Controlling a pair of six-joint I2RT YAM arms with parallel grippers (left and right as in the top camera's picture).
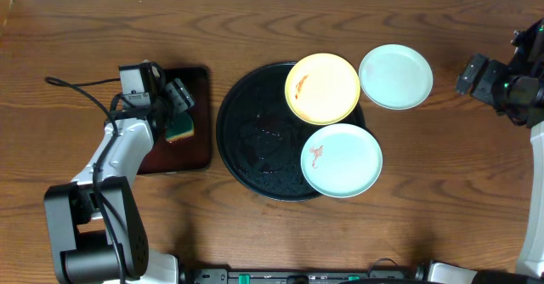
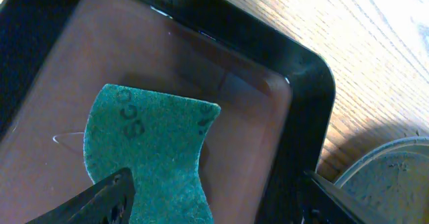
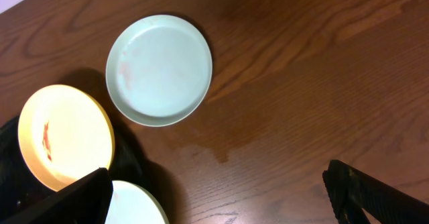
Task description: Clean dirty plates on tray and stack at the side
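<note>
Plates: we see three. Yellow plate [image 1: 322, 88] lies on the far right part of the black tray [image 1: 246, 122], overhanging the rim, with a red-orange smear [image 1: 299, 85] on its left side. Smeared mint plate [image 1: 341, 160] lies on the near right part of the same tray, also overhanging the rim, with a small red-orange mark [image 1: 316, 155] left of centre. These two sit just beside each other. Second mint plate [image 1: 395, 76] lies flat on the tabletop [image 1: 442, 190], off the tray to its right and just beside the yellow plate; we cannot tell whether they touch. The right wrist view shows a faint pinkish tinge near its edge, too weak for us to call. There is a darker patch [image 3: 218, 151] on the wood near that plate. The black tray's bare centre shows glossy, wet-looking spots.

Left pincer [image 2: 216, 187]: open, fingers spread wide, over the rectangular tray [image 1: 201, 144] left of the black tray. Green sponge [image 2: 151, 143] lies in that tray. One fingertip [image 2: 110, 194] overlaps the sponge's lower edge in view, contact unclear; the other is well apart. Not clamped on it.

Right pincer [image 3: 218, 177]: open wide, mostly wood in view between the fingers, over the tabletop to the right of the second mint plate and apart from it.
</note>
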